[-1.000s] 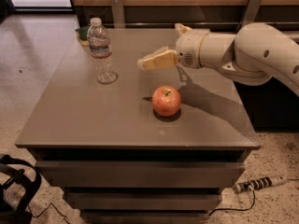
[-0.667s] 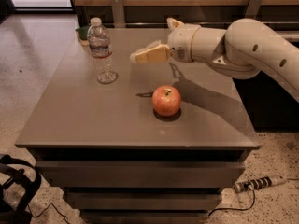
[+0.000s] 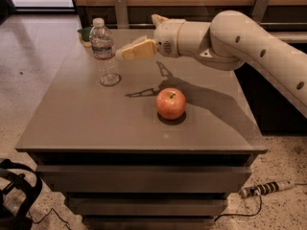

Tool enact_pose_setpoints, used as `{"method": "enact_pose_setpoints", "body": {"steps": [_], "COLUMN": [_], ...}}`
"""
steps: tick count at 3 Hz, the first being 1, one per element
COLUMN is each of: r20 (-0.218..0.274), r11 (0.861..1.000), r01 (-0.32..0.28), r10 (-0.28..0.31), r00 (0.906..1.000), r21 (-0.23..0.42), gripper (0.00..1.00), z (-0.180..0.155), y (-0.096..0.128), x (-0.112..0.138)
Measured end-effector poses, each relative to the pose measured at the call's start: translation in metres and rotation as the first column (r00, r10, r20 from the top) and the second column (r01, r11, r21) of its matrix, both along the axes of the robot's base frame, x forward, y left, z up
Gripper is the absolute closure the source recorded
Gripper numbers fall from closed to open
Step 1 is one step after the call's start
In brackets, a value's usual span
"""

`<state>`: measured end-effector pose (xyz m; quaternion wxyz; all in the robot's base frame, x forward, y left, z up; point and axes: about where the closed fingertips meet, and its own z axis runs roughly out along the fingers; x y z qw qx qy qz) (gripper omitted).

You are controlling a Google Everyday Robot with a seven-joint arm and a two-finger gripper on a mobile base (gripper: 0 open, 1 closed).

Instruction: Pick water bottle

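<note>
Gripper (image 3: 138,37): hangs above the tabletop with jaws spread wide, grips nothing, points leftward at about mid-height of the water bottle (image 3: 103,51); sits just beside it on its right, not touching.

Water bottle: stands upright on the left rear part of the table (image 3: 96,128), white cap on.

Green object (image 3: 84,32): lies behind the bottle at the table's rear edge, partly hidden.

Apple (image 3: 171,103): rests near the table's middle, right of the bottle and nearer the front, under the arm (image 3: 240,37).

Floor: carries a power strip (image 3: 266,188) at lower right and a black bag (image 3: 14,195) at lower left.
</note>
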<state>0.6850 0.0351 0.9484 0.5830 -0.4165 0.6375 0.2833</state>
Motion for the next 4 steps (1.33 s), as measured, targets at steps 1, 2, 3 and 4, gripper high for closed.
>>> {"method": "enact_pose_setpoints", "body": {"steps": [1, 2, 3, 4], "r20": [-0.035, -0.053, -0.061, -0.06], "r11": [0.999, 0.996, 0.992, 0.988], "r01": [-0.05, -0.087, -0.122, -0.151], "r10": [0.05, 0.087, 0.123, 0.154], "r00": [0.9981, 0.9948, 0.9906, 0.9863], "r21": [0.003, 0.01, 0.015, 0.041], "gripper": [0.0, 0.0, 0.0, 0.0], "z": [0.001, 0.005, 0.007, -0.001], "y": [0.03, 0.055, 0.08, 0.097], "x": [-0.003, -0.013, -0.025, -0.024]}}
